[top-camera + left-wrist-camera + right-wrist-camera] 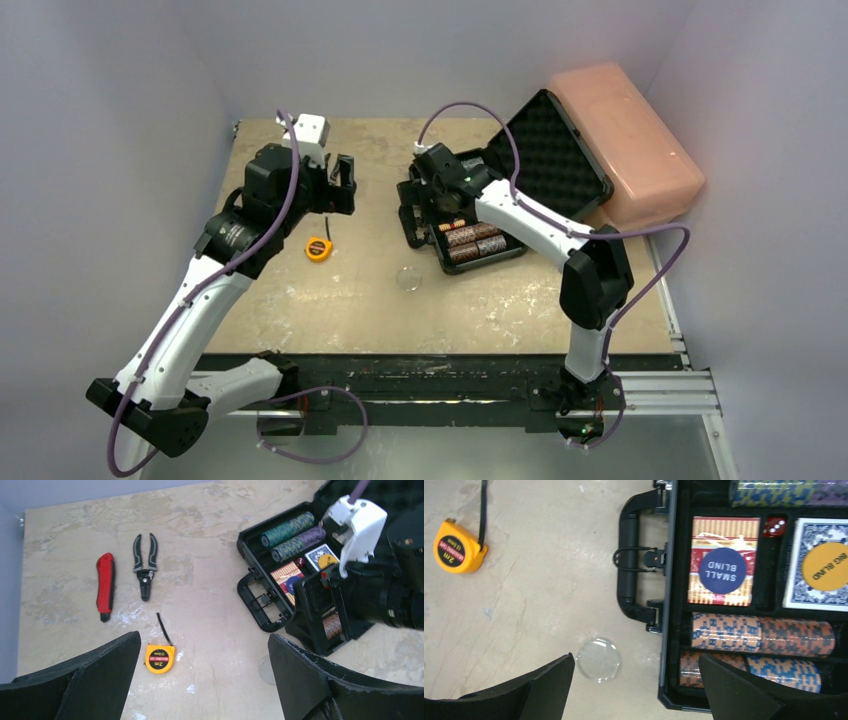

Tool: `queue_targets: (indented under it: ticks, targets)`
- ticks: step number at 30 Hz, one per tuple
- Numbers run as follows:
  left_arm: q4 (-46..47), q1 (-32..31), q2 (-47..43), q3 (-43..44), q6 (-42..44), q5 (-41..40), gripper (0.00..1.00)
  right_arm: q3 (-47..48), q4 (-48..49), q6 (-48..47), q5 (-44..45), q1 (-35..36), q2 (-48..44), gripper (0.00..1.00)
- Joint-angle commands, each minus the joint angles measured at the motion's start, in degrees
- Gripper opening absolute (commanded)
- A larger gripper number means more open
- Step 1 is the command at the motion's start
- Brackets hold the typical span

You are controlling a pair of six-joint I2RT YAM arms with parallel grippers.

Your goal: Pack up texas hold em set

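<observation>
Hovering with jaws apart over the front edge of the open briefcase (672, 630), the right claw (636, 680) should descend squarely on the clear round button (597, 660), which lies on the surface (524, 605) just beside that briefcase. The left claw (202, 675) hangs open too.

Overhead and wrist views sharing briefcase (670, 645)

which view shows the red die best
The right wrist view: the red die is close enough to show its white pips. The left wrist view shows it only as a small red speck; in the top view it cannot be made out.
</observation>
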Motion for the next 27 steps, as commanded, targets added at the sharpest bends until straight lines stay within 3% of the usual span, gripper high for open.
queue_targets:
  ticks: [1,14,27]
  targets:
    - [1.31,0.24,-3.11,0.53,-2.00,-8.50,1.00,-1.74,1.16,-0.87,-1.93,2.48,-3.44,0.99]
    - [2.27,0.24,-5.26,-0.40,-2.36,-11.29,1.00,-6.65,4.10,1.99,-2.72,9.98,0.80,0.99]
    - [2.42,0.24,-5.87,-0.48,-1.83,-11.46,1.00,-3.45,3.38,2.63,-0.08,12.27,9.77,0.99]
